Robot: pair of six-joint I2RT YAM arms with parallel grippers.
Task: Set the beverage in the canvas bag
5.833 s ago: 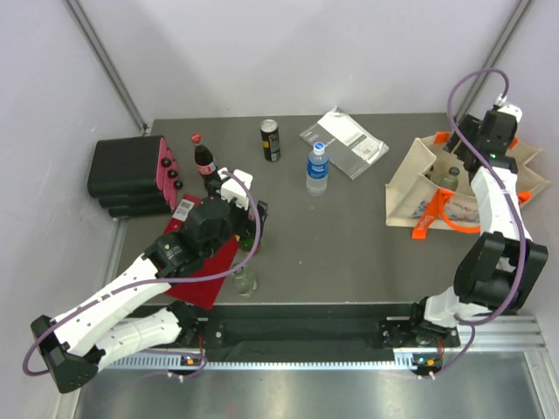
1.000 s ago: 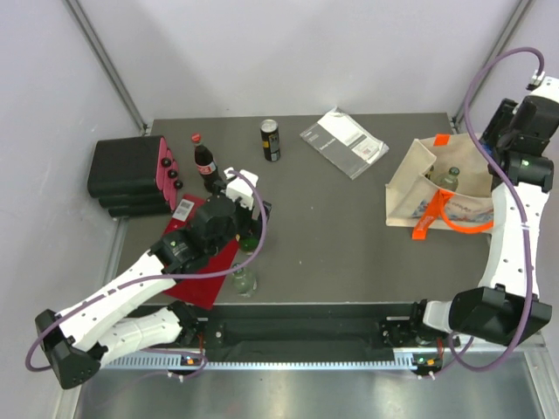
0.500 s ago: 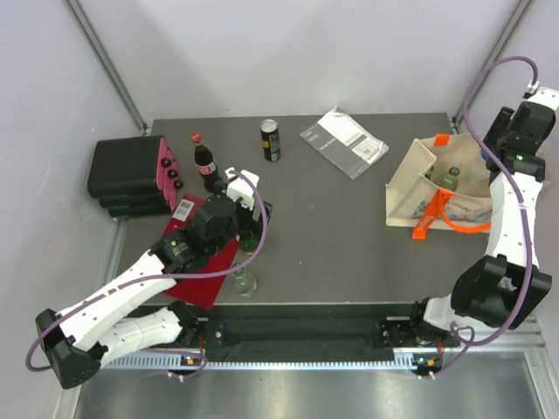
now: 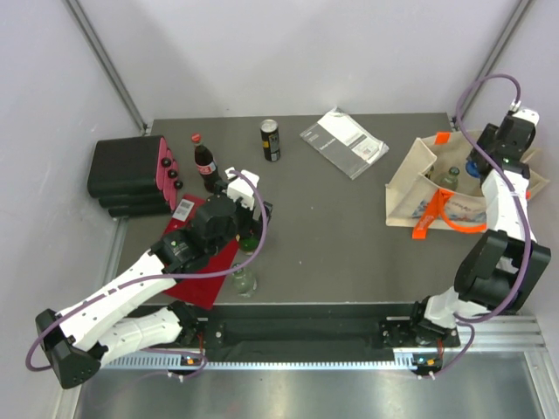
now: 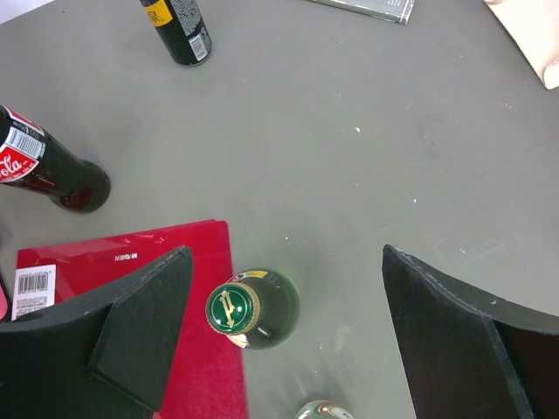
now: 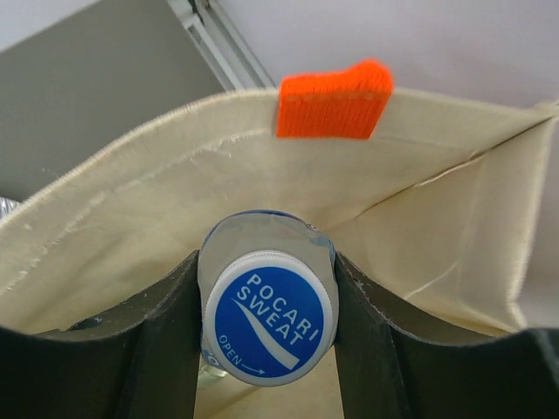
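The beige canvas bag (image 4: 419, 179) with orange handles lies open at the right of the table. My right gripper (image 6: 266, 314) is shut on a Pocari Sweat bottle (image 6: 269, 327) with a blue and white cap and holds it inside the bag's mouth (image 6: 175, 183), under the orange tab (image 6: 334, 103). In the top view this gripper (image 4: 481, 162) is over the bag's far right part. Another bottle (image 4: 449, 177) stands in the bag. My left gripper (image 5: 284, 323) is open above a green bottle (image 5: 249, 307) with a green and gold cap, not touching it.
A cola bottle (image 4: 204, 162), a black can (image 4: 271, 140) and a flat grey packet (image 4: 343, 141) stand at the back. A red booklet (image 4: 205, 262) and a clear bottle (image 4: 244, 278) lie by the left arm. Black cases (image 4: 129, 175) sit at the left edge.
My right gripper took the water bottle from the table's middle, lifted it high, and has now come down with it into the bag's mouth. The left arm has barely moved.
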